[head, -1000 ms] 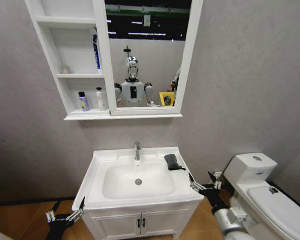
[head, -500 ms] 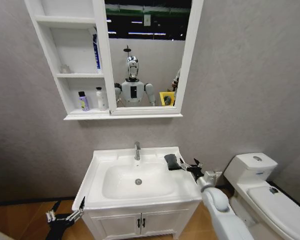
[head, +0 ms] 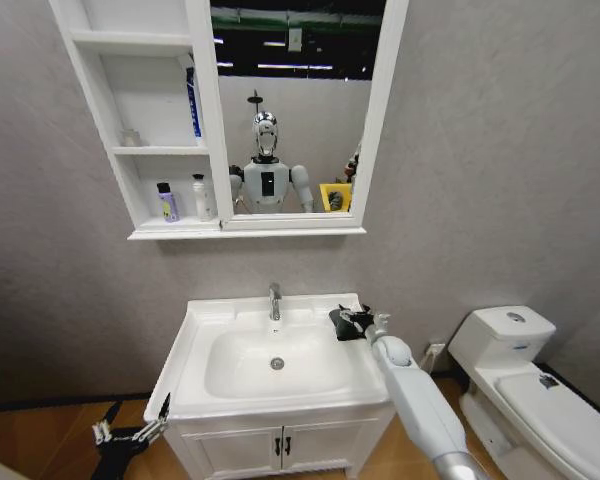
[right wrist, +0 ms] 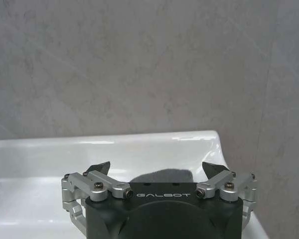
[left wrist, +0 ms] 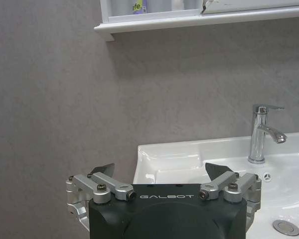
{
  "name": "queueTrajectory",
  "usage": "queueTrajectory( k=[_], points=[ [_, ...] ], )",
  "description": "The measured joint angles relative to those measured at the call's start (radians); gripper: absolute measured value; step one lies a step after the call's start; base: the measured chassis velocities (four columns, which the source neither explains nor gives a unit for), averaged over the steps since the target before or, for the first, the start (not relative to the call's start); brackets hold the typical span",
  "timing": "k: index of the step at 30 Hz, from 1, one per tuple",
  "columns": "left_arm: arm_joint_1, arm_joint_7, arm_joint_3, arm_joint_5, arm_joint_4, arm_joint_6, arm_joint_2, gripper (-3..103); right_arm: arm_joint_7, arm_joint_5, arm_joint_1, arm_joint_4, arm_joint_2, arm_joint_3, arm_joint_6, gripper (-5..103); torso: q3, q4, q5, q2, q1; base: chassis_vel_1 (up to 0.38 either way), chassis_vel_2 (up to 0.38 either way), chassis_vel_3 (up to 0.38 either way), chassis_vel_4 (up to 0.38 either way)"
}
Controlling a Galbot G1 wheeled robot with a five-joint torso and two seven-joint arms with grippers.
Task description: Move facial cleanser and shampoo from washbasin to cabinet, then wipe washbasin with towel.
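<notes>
The washbasin (head: 195, 330) lies beneath the right pincer (head: 359, 320), whose jaws stand spread. Just ahead of it, on the back right rim, sits the towel (head: 344, 323): soft, light, probably bunched; best pinched at its raised middle. The left pincer (head: 130, 432) hangs low, spread.

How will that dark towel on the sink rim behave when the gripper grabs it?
Probably floppy: the towel lies crumpled on the washbasin rim. Likely light, being small. It may slide on the glossy ceramic as the open right gripper closes.
</notes>
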Motion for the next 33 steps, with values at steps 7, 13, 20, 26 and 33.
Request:
queueTrajectory(
  k=[7, 13, 20, 26, 33],
  points=[
    [0.000, 0.000, 0.000, 0.000, 0.000, 0.000, 0.000, 100, -0.002, -0.036, -0.003, -0.035, 0.014, 0.011, -0.018, 100, 0.000, 0.0000, 0.0000, 0.000, 0.000, 0.000, 0.000, 0.000, 0.000],
    [0.000, 0.000, 0.000, 0.000, 0.000, 0.000, 0.000, 100, -0.017, -0.052, 0.002, -0.086, 0.016, 0.007, -0.015, 100, 0.000, 0.0000, 0.0000, 0.000, 0.000, 0.000, 0.000, 0.000, 0.000],
    [0.000, 0.000, 0.000, 0.000, 0.000, 0.000, 0.000, 100, -0.029, -0.054, 0.011, -0.114, 0.015, 0.002, -0.003, 82, 0.000, 0.0001, 0.0000, 0.000, 0.000, 0.000, 0.000, 0.000, 0.000],
    [0.000, 0.000, 0.000, 0.000, 0.000, 0.000, 0.000, 100, -0.036, -0.055, 0.024, -0.138, 0.010, -0.004, 0.002, 54, 0.000, 0.0000, -0.0001, 0.000, 0.000, 0.000, 0.000, 0.000, 0.000],
    [0.000, 0.000, 0.000, 0.000, 0.000, 0.000, 0.000, 100, -0.040, -0.049, 0.022, -0.117, 0.006, -0.007, -0.001, 33, 0.000, 0.0000, 0.0000, 0.000, 0.000, 0.000, 0.000, 0.000, 0.000]
  ],
)
